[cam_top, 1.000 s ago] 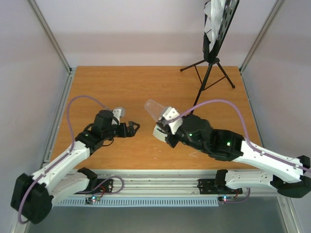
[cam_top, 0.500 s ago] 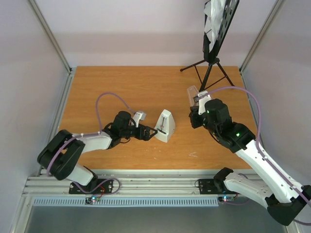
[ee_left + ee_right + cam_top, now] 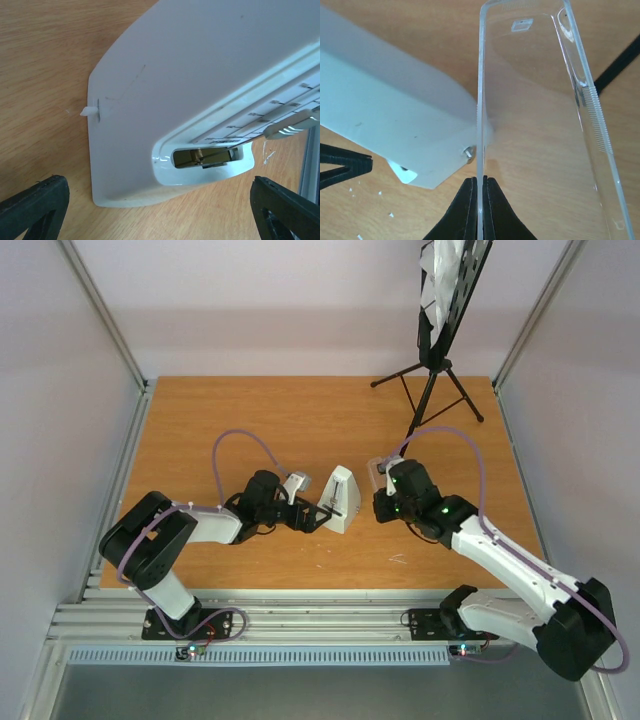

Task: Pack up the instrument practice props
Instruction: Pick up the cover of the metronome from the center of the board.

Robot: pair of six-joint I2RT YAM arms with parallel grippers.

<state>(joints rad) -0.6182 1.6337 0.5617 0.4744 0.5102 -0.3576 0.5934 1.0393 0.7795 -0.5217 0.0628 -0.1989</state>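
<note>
On the table (image 3: 240, 420), metronome (image 3: 341, 498) stands between left gripper (image 3: 317, 518) and cover (image 3: 378, 471).

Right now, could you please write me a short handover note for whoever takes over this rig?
Left gripper open, fingers either side of the metronome base.
Right gripper shut on the clear cover, beside the metronome.
Music stand upright at the far right, sheet-music pages on its desk.
Done: nothing packed.
Left: fit cover, then pack stand and pages.

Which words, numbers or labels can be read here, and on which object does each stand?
None can be read.
Metronome: scale shows tick marks only, no legible numbers.
Sheet-music pages on the music stand: print too small to read.
Clear cover: no text.
</note>
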